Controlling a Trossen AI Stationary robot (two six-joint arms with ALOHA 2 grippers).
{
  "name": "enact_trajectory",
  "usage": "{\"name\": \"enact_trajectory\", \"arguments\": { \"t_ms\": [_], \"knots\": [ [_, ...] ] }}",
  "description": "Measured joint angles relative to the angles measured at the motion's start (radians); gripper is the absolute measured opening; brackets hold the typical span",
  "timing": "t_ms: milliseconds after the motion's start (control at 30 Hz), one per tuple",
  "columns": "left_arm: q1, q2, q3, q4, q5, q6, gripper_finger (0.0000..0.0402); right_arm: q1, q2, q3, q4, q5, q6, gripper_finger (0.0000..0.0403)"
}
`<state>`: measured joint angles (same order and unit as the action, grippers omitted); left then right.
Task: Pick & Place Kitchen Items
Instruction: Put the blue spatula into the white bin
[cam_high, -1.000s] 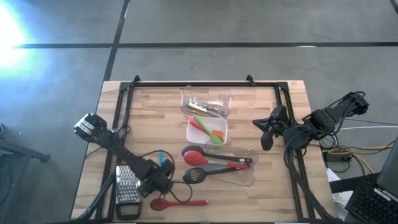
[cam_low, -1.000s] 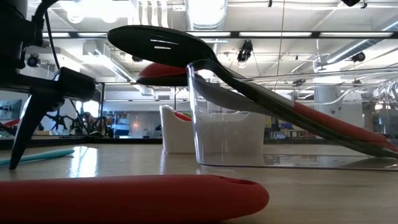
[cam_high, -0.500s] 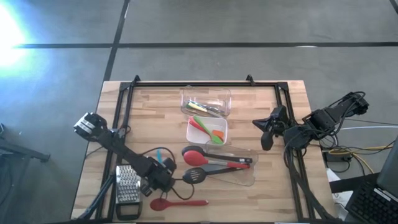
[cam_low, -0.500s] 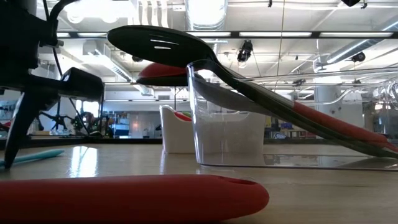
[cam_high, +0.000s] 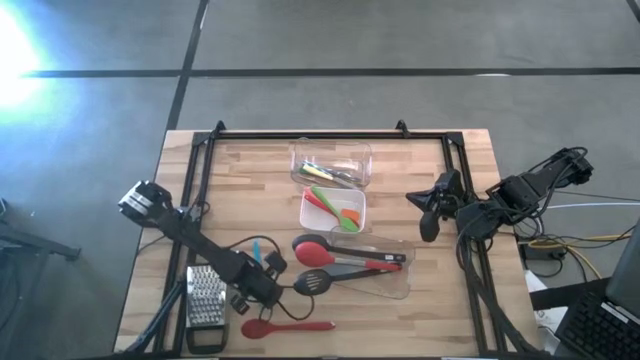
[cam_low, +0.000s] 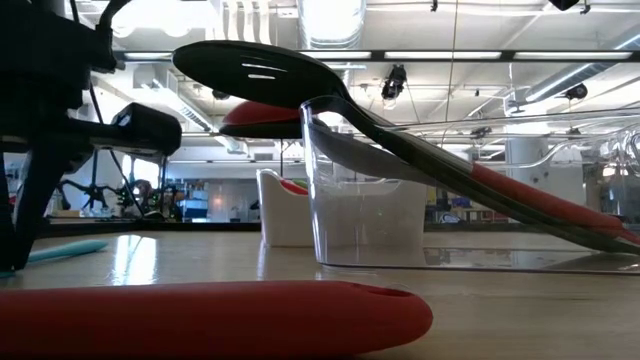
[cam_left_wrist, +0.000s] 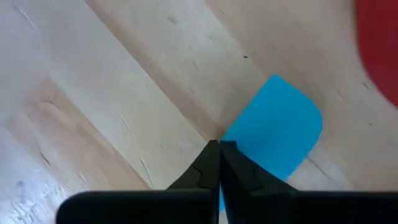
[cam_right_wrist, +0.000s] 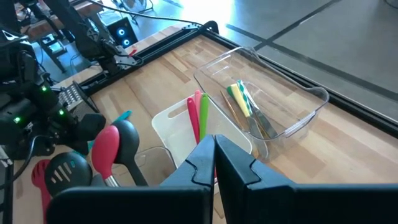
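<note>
A teal spatula (cam_high: 258, 250) lies flat on the table at the near left. Its blade (cam_left_wrist: 280, 134) shows in the left wrist view. My left gripper (cam_high: 264, 280) points down at it, fingers shut, tips (cam_left_wrist: 219, 148) at the blade's edge. A red spoon (cam_high: 285, 326) lies near the front edge. More utensils sit in three tubs: the far tub (cam_high: 331, 165), the middle tub (cam_high: 334, 208) and the near tub (cam_high: 365, 265). My right gripper (cam_high: 430, 215) waits shut at the table's right. My left gripper comes from above, pointing down, and its shut fingertips (cam_left_wrist: 211, 155) meet at the edge of the teal spatula's blade (cam_left_wrist: 249, 146). The blade lies flat on the wood. Whether any of it is pinched between the fingers cannot be told.
A steel box grater (cam_high: 205, 300) lies just left of my left gripper. A black ladle and slotted spoon (cam_high: 315, 283) stick out of the near tub toward my left gripper. A black frame (cam_high: 200, 160) runs along the table's edges.
My left gripper has shut its fingers over the teal spatula's blade and has shifted a little toward the table's right. My right arm has kept still.
</note>
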<state>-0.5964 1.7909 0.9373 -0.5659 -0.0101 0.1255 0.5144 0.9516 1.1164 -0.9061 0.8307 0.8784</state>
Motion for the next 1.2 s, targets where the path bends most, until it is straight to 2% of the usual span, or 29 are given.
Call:
{"name": "enact_trajectory", "arguments": {
  "t_ms": [200, 400, 533, 667, 733, 867, 1033, 1200],
  "knots": [
    [0.006, -0.034, 0.09, -0.13, -0.002, -0.155, 0.0035, 0.0, 0.0, 0.001, 0.0, 0.0, 0.001, 0.0008],
    [0.006, -0.067, 0.19, -0.204, 0.073, -0.31, 0.0122, 0.0, 0.0, 0.002, 0.0, 0.0, 0.0, 0.0008],
    [0.012, -0.069, 0.224, -0.274, 0.011, -0.484, 0.0194, 0.0, 0.0, 0.002, -0.001, 0.0, -0.007, 0.0008],
    [0.012, -0.071, 0.221, -0.268, -0.08, -0.74, 0.0255, 0.0, 0.0, 0.001, -0.001, 0.0, -0.021, 0.0008],
    [0.012, -0.068, 0.212, -0.27, -0.09, -0.805, 0.0279, 0.0, 0.0, -0.004, -0.002, 0.0, -0.028, 0.0008],
    [0.01, -0.068, 0.198, -0.261, -0.093, -0.751, 0.0309, 0.0, 0.0, -0.008, -0.002, 0.0, -0.045, 0.0008],
    [0.01, -0.069, 0.19, -0.243, -0.076, -0.585, 0.0311, 0.0, 0.0, -0.009, -0.002, -0.01, -0.045, 0.0008],
    [-0.01, -0.069, 0.171, -0.191, 0.034, -0.378, 0.0308, 0.0, 0.0, -0.01, -0.002, -0.019, -0.044, 0.0008]
  ]
}}
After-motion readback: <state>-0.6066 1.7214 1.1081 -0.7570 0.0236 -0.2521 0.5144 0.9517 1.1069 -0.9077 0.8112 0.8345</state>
